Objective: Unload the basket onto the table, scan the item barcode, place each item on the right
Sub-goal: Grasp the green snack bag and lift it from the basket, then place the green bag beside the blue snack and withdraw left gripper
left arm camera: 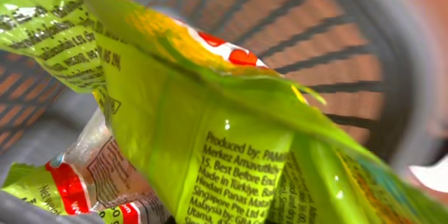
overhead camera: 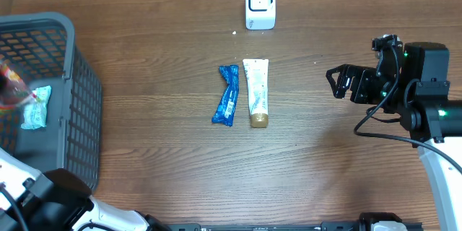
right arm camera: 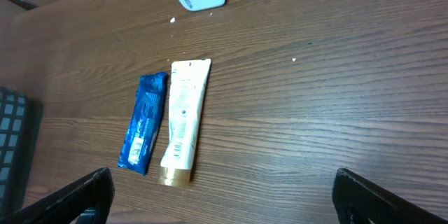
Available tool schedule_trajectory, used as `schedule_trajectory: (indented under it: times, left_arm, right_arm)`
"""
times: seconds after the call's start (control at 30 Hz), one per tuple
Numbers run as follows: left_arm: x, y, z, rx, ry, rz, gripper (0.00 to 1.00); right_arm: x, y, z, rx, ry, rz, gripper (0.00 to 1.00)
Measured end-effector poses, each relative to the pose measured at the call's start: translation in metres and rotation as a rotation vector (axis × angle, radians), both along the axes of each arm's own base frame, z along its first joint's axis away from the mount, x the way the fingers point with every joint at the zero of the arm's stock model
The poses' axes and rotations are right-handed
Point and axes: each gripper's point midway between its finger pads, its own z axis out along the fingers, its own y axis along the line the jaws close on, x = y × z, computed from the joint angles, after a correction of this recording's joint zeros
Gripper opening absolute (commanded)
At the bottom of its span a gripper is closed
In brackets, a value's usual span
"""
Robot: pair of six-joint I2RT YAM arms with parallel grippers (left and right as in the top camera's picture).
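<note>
Far left sits the grey basket (overhead camera: pixel 72 79). Overhead it's just a blur in there, but the left wrist cam is right up on the green snack packet (left arm camera: pixel 210 133) inside it: shiny, crumpled, small black print, red-and-orange patch near the top, over a red-and-white wrapper (left arm camera: pixel 91 182). Left jaws are closed tight, can't tell if they've pinched it. Mid worktop (overhead camera: pixel 159 58): blue packet (overhead camera: pixel 228 95) just beside a white tube (overhead camera: pixel 256 92), scanner (overhead camera: pixel 260 4) behind them. Right jaws are wide open, holding nothing.

Green packet (left arm camera: pixel 210 133), blue wrapper (overhead camera: pixel 228 95), white tube (overhead camera: pixel 255 90) gold-capped, grey mesh basket (overhead camera: pixel 83 94).
</note>
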Motion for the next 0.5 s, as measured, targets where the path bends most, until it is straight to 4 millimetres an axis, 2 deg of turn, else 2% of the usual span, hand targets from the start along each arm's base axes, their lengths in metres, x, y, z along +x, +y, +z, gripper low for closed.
schedule_trajectory:
  times: [0.17, 0.27, 0.3, 0.33, 0.4, 0.5]
  left_arm:
    - [0.019, -0.040, 0.048, 0.018, -0.143, -0.128, 0.04]
    - [0.034, -0.084, 0.070, 0.026, -0.211, -0.258, 0.04]
    - [0.040, -0.106, 0.077, 0.028, -0.230, -0.316, 0.04]
    - [0.042, -0.116, 0.080, 0.030, -0.234, -0.343, 0.04]
    - [0.048, -0.152, 0.085, 0.031, -0.241, -0.434, 0.04]
    - [0.052, -0.201, 0.081, 0.027, -0.201, -0.555, 0.04]
  right_arm:
    - [0.002, 0.000, 0.001, 0.001, -0.008, -0.001, 1.00]
    - [0.002, 0.000, 0.002, 0.000, -0.011, -0.001, 1.00]
    - [0.002, 0.000, 0.002, 0.000, -0.013, 0.000, 1.00]
    - [0.002, 0.000, 0.002, 0.000, -0.013, -0.001, 1.00]
    - [0.002, 0.000, 0.002, 0.000, -0.013, -0.001, 1.00]
    - [0.002, 0.000, 0.002, 0.001, -0.012, 0.000, 1.00]
